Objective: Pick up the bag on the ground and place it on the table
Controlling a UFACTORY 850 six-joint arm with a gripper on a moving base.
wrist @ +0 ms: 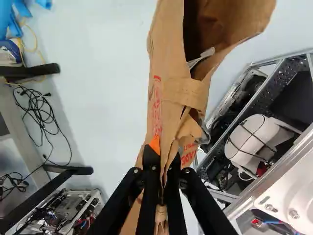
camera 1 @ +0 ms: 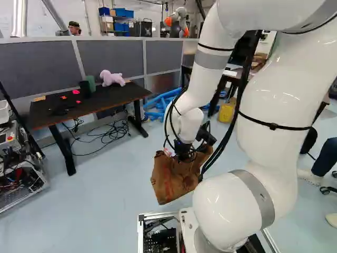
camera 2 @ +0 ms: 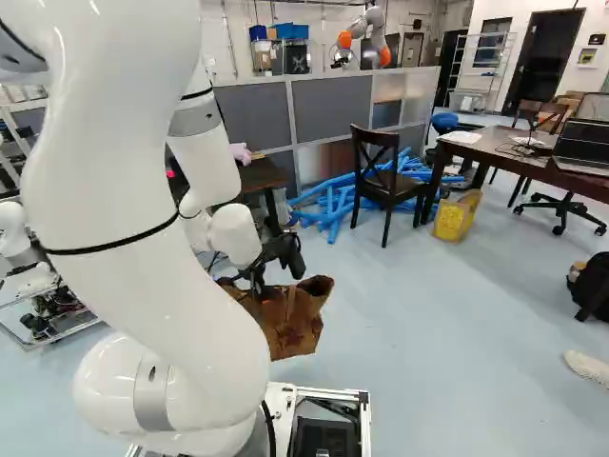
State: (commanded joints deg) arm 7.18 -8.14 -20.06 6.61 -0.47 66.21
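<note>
Left base view, white arm (camera 1: 271,126): rises at the foot; 12 o'clock is straight ahead of it.
Gripper (camera 1: 183,151): about 12 o'clock; in the wrist view its two fingers are nearly together, pinching a fold of the paper bag between them.
Paper bag (camera 1: 171,179): brown, hanging from the gripper, mouth partly open, well apart from the black table.
Black table (camera 1: 79,108): about 11 o'clock, beyond the bag; a pink plush toy (camera 1: 112,78) lies on it.
Yellow container (camera 2: 455,219): 1 o'clock, on the floor.
Dark chair (camera 2: 383,181): 1 o'clock.
Blue tubes (camera 2: 333,205): between 12 and 1 o'clock, heaped behind the chair.
Another robot (camera 2: 379,43): 12 o'clock, beyond the grey partition (camera 2: 333,107).
</note>
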